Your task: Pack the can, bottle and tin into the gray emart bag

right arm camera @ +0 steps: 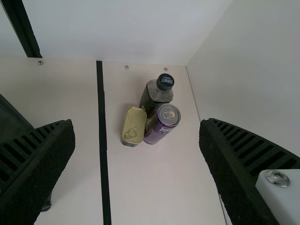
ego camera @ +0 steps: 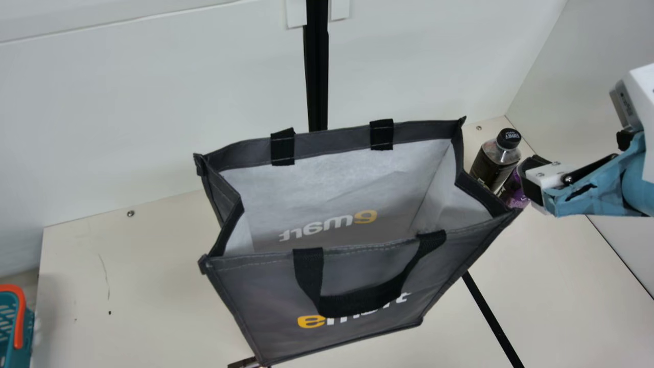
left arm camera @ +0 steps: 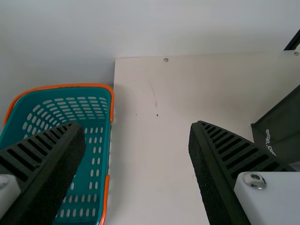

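Observation:
My right gripper (ego camera: 531, 179) is at the right in the main view, above the purple can (ego camera: 512, 193), which it partly covers. A dark bottle (ego camera: 493, 164) with a black cap stands beside the can, behind the bag's right side. The gray emart bag (ego camera: 352, 286) stands upright with its mouth open. In the right wrist view my right gripper (right arm camera: 136, 173) is open, fingers wide apart; ahead are the gold tin (right arm camera: 134, 123), the can (right arm camera: 161, 123) and the bottle (right arm camera: 154, 97), close together. My left gripper (left arm camera: 136, 173) is open in the left wrist view, with nothing between its fingers.
A teal basket (left arm camera: 96, 154) with orange handles stands left of the table (ego camera: 127, 286). White walls rise behind and at the right. A black strip (right arm camera: 101, 140) runs along the tabletop between bag and tin. A small dark object (ego camera: 244, 363) pokes out by the bag's lower left corner.

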